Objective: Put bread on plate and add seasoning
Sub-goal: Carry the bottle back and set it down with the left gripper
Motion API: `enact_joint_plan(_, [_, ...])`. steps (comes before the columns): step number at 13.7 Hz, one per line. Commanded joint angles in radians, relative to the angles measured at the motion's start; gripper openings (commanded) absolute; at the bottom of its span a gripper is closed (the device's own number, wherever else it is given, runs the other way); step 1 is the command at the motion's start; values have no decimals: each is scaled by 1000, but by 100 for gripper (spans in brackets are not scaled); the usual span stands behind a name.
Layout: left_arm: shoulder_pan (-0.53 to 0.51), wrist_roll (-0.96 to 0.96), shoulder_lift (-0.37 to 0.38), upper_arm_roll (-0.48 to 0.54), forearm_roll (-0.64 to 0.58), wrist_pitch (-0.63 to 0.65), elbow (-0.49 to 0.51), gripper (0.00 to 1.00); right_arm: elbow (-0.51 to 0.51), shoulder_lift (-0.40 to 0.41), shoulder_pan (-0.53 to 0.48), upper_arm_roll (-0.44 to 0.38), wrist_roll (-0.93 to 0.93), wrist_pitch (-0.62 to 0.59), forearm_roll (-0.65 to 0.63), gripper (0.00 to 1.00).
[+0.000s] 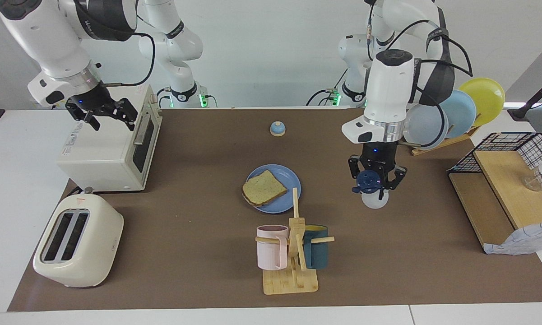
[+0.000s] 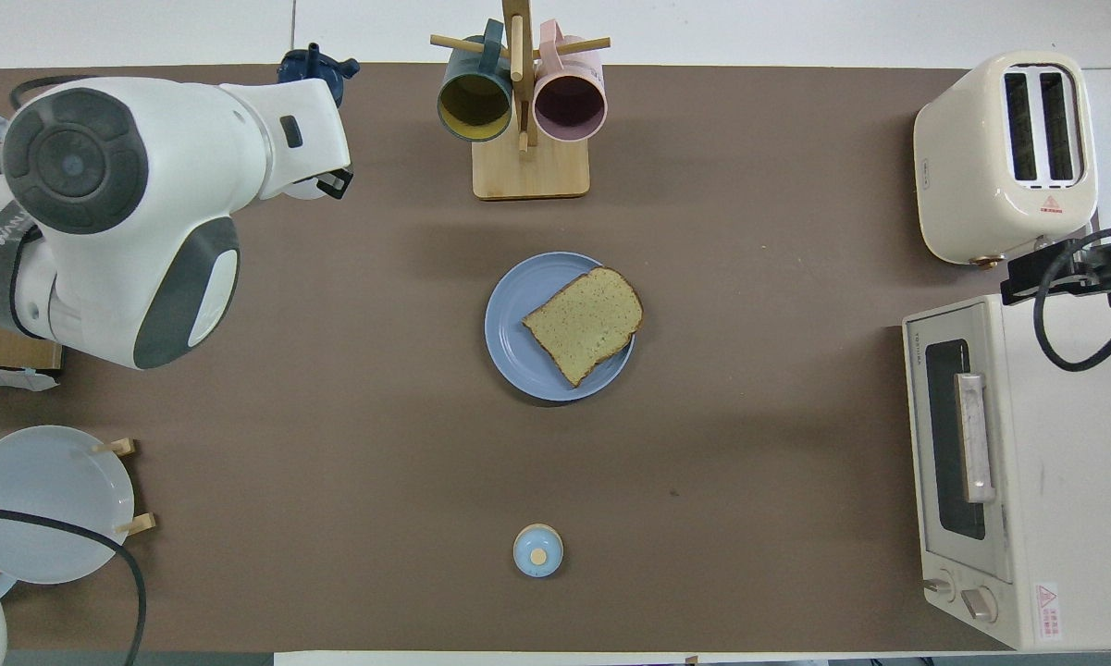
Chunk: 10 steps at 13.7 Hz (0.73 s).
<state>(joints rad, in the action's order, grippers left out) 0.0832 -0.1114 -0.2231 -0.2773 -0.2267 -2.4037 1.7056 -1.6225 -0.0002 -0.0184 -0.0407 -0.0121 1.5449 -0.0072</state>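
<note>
The left gripper [image 1: 373, 186], right of centre in the facing view, is clamped on the seasoning bottle [image 1: 372, 192] above the mat. The bread [image 1: 264, 188] lies on the blue plate [image 1: 289, 178] mid-frame. The right gripper [image 1: 103, 115] hangs spread over the toaster oven [image 1: 108, 151] at upper left.
</note>
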Motion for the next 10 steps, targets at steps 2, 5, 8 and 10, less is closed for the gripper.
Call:
enact_joint_plan(2, [-28, 162, -62, -2, 84, -309, 75, 0, -14, -15, -8, 5, -19, 8, -2, 100])
enact_joint_plan(5, [-60, 179, -139, -3, 84, -402, 75, 0, -14, -15, -8, 5, -19, 8, -2, 100])
enact_joint_plan(8, [-65, 165, -209, 0, 84, -509, 80, 0, -14, -15, -8, 5, -19, 8, -2, 100])
enact_joint_plan(10, [-69, 168, -235, 1, 84, -537, 75, 0, -14, -15, -8, 5, -19, 8, -2, 100])
